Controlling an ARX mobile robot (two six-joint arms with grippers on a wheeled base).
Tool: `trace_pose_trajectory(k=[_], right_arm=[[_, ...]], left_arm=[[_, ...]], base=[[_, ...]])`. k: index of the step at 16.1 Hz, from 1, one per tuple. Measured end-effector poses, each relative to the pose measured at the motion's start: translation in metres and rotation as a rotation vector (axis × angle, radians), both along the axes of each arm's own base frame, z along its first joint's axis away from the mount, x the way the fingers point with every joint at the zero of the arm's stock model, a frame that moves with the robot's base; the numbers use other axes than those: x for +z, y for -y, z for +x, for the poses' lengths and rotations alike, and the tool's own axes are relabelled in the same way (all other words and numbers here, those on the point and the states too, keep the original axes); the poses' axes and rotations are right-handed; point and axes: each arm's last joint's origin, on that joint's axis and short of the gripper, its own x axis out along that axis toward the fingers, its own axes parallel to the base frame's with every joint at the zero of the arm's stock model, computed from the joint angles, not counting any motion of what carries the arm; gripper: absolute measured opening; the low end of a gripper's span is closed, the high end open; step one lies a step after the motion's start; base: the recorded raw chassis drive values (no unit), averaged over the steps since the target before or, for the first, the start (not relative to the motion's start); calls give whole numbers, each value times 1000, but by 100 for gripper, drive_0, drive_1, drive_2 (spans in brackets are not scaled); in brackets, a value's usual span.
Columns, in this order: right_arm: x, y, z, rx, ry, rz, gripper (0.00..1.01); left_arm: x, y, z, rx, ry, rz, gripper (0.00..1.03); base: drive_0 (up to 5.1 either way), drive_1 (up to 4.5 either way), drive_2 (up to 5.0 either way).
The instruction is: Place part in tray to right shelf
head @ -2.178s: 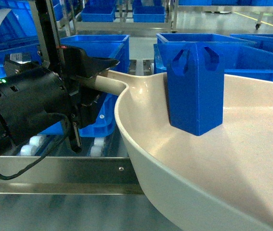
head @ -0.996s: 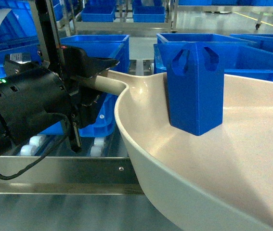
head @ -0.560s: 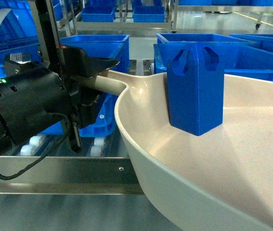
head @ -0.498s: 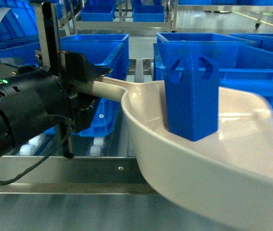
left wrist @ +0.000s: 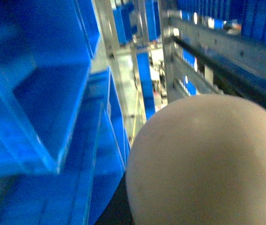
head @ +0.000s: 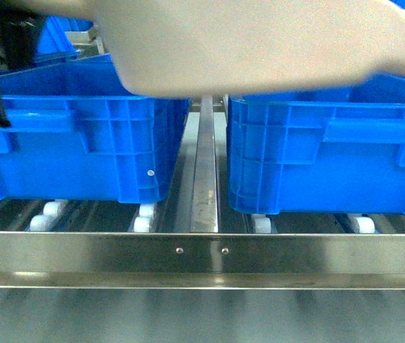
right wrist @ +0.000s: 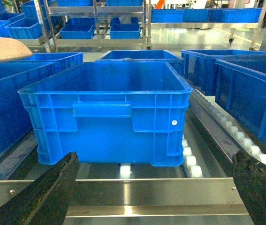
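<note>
Presently the tray [head: 259,43] rides high at frame top, part unseen; right fingers [right wrist: 151,187] spread, empty; left unseen; next, lower onto shelf [head: 202,261].

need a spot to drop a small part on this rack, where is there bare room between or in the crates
Bare strip: the steel centre divider rail between the left blue ribbed crate and the right blue ribbed crate, narrow. Flat steel front rail is bare. The right wrist view shows a blue crate's open interior, apparently bare. The roller lanes are crowded by crates; the cream scoop tray hangs overhead.
</note>
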Motion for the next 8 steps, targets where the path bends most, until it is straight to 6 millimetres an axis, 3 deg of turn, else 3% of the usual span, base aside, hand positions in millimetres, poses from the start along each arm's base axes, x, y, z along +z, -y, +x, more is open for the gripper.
trace_pose_trajectory(k=[3,6,8], right_arm=[[0,0,0,0,1,0,98],[0,0,0,0,0,0,98],[0,0,0,0,0,0,98]], left_arm=[[31,-24,15,164,-39,25,14],[47,-28,57,298,-82,199,14],[68,-46,83,506,-96,322,14]], base=[[0,0,0],[0,0,0],[0,0,0]])
